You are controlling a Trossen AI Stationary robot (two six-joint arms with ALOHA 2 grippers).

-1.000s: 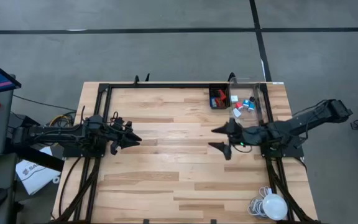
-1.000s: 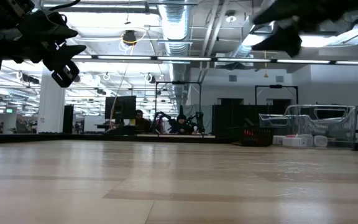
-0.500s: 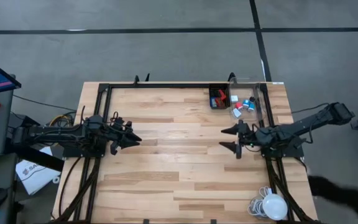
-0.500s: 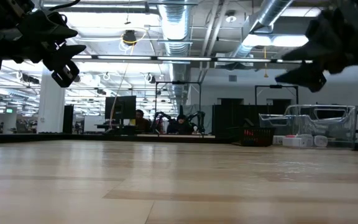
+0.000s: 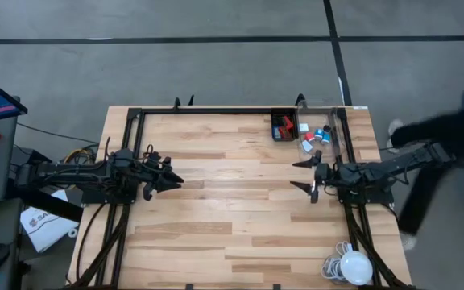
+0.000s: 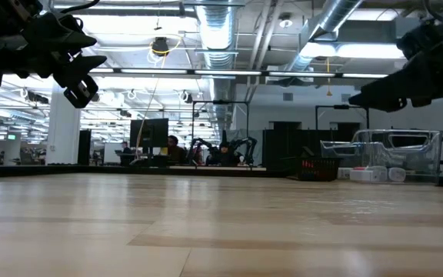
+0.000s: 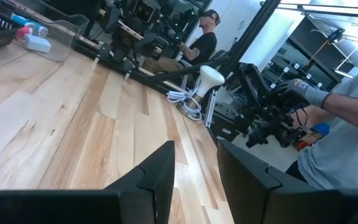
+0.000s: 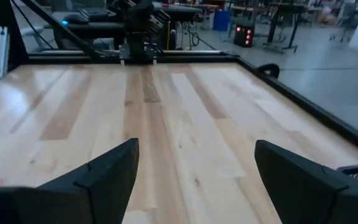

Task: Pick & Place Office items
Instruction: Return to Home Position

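The office items (image 5: 316, 136), small white blocks with light blue and red parts, lie loose together inside the clear bin (image 5: 321, 103) at the table's far right corner. Just beside the bin, on its left, sits the small black tray (image 5: 272, 127) with a few red pieces (image 5: 283, 125) in it. The right gripper (image 5: 300, 175) hangs above the bare wood a little in front of the bin, near the right edge and pointing toward the table's middle; its fingers (image 8: 104, 174) are spread wide with nothing between them. The left gripper (image 5: 174, 179) hovers over the left side of the table (image 5: 216, 234), well apart from the bin and facing the right arm; its fingers (image 7: 157, 168) stand close together with a narrow strip of wood showing in the gap, and they hold nothing. In the low view both grippers are up off the tabletop. A white round lamp (image 5: 357, 267) with its coiled cable (image 5: 337, 263) rests at the near right corner. A person (image 5: 449, 129) in dark trousers leans in beyond the table's right edge, and the left wrist view shows a gloved hand (image 7: 306, 93) close to the right arm
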